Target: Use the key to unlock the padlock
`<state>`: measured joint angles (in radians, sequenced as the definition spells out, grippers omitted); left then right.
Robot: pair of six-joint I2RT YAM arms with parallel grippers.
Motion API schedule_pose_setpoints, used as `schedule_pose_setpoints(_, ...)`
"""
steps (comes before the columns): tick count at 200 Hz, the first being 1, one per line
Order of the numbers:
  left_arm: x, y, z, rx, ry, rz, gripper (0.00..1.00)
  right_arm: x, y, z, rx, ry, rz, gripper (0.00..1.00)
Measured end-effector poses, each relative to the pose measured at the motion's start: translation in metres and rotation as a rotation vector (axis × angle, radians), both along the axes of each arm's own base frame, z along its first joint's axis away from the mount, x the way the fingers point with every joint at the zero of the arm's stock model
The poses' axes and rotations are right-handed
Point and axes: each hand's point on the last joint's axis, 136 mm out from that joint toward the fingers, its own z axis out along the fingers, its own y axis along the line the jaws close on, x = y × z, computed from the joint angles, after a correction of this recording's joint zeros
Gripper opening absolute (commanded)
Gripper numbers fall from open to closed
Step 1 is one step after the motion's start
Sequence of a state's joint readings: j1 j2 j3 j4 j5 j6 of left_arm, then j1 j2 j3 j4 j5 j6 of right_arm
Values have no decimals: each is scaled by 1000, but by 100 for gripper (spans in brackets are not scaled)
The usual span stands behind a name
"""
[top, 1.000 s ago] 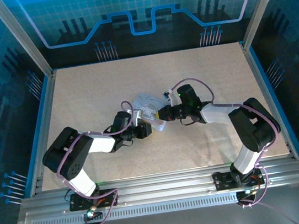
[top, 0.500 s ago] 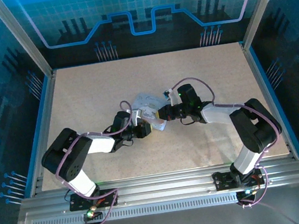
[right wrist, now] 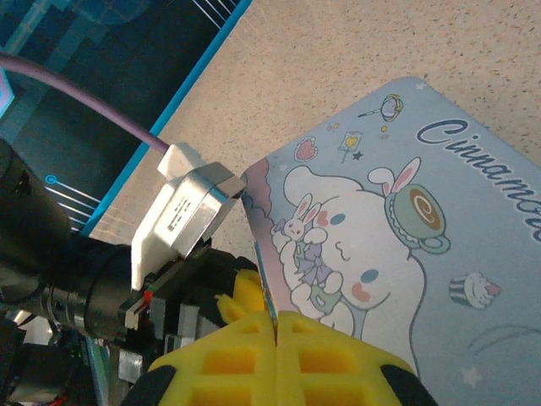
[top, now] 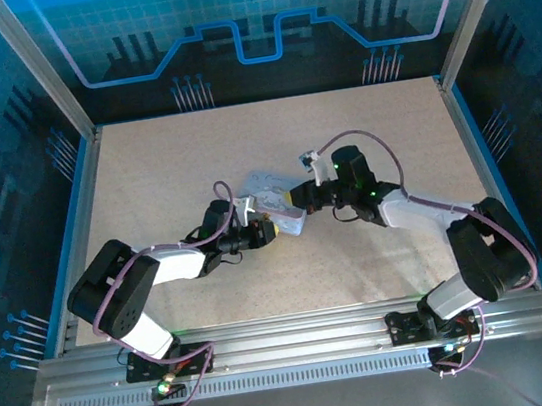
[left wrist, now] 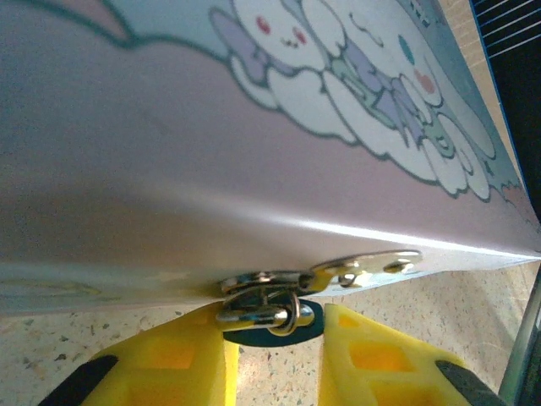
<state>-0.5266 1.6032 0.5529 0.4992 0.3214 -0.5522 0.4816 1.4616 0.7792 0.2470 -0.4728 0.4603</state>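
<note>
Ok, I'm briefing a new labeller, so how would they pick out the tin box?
On the speckled beige table, look at the middle, between the left pincer and the right pincer. The flat rectangular lavender tin lies there, the right pincer pinching its edge. Its white long-eared cartoon character and small metal hasp mark it out.

Since a second ago, we see the right arm [top: 424, 212] stretched out: its elbow has swung toward the near right corner of the table [top: 165, 167] and its wrist has shifted farther back. The right end effector [top: 302, 196] now sits at the right edge of the tin [top: 271, 191]. The left arm [top: 174, 265] has risen slightly
</note>
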Motion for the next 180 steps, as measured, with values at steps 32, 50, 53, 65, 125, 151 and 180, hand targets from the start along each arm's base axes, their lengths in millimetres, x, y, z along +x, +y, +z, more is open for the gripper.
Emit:
schedule_pose_setpoints(32,0,0,0,-5,8,3,26,-17,-13,-6,-40,-47,-8,3)
schedule_pose_setpoints(50,0,0,0,-9,15,8,26,-27,-19,-12,-71,-71,-12,3)
schedule_pose_setpoints(53,0,0,0,-9,15,8,26,-29,-20,-13,-76,-76,-10,3)
schedule_pose_setpoints(65,-1,0,0,-8,17,8,26,-36,-21,-15,-92,-97,-8,3)
schedule_pose_setpoints(125,-3,1,-2,-4,31,11,25,-66,-19,-29,-157,-179,24,3)
schedule_pose_setpoints(151,-3,1,-2,-4,33,12,24,-79,-18,-45,-189,-181,41,3)
schedule_pose_setpoints(180,-3,1,-1,-5,32,12,24,-84,-25,-56,-206,-182,27,3)
